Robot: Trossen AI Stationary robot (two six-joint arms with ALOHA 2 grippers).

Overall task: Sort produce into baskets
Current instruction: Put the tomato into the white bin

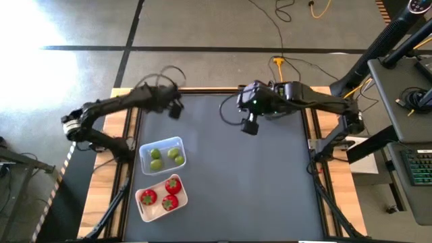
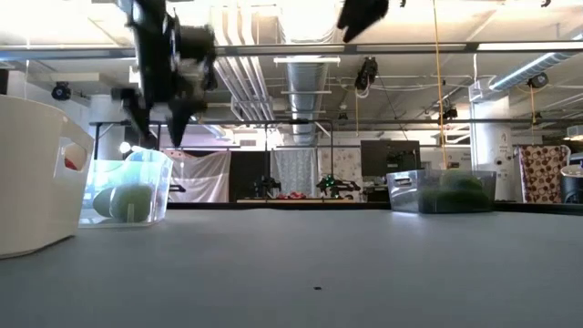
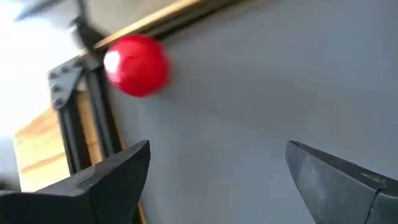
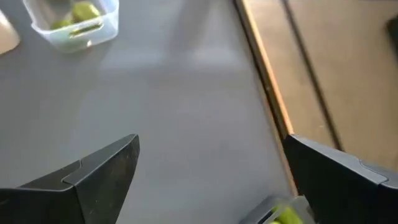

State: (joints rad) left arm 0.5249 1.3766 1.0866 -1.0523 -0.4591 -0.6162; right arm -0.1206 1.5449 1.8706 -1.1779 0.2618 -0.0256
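My left gripper (image 1: 175,110) hangs open and empty above the table's far left part; it also shows in the low view (image 2: 162,137). Its wrist view (image 3: 217,152) shows a loose red tomato (image 3: 137,65) lying on the dark table by the wooden edge. My right gripper (image 1: 250,126) hangs open and empty above the far middle, with bare table between its fingers (image 4: 211,143). A clear basket (image 1: 162,142) holds limes (image 1: 156,154). A cream-white basket (image 1: 143,213) holds three tomatoes (image 1: 148,197). A third basket (image 2: 401,187) holds green produce (image 2: 451,191).
The two filled baskets stand side by side at the table's left, the cream one nearer the front. The third basket stands far back, under my right arm in the high view. Wooden rails (image 1: 121,121) run along the table's sides. The dark table top (image 1: 256,189) stretches to the right and front.
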